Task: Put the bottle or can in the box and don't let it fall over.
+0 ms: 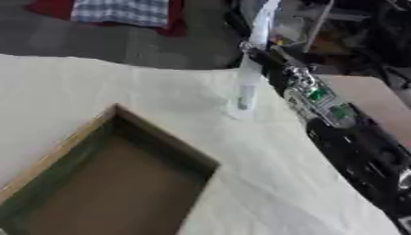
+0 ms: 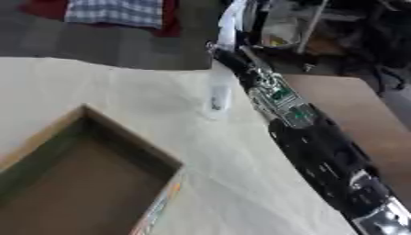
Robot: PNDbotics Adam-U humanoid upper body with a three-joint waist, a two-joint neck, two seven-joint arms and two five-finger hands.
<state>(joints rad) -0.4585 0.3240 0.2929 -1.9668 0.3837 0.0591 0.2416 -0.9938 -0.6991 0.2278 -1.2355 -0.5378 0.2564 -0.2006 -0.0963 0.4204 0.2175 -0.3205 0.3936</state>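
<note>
Bottle [image 1: 247,92], clear, upright on the cloth-covered tabletop [image 1: 120,87] beyond the open box [image 1: 120,183], its long axis vertical, just left of the right robot hand [image 1: 261,57], whose finger state cannot be told; left robot hand unseen.

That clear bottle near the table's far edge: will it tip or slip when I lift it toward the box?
The bottle looks tall and narrow, so it probably tips easily if nudged high up. It appears clear and mostly empty, so likely light. Its smooth wall may be slippery. The right hand is at the bottle, but its fingers cannot be made out. The box stands open.
</note>
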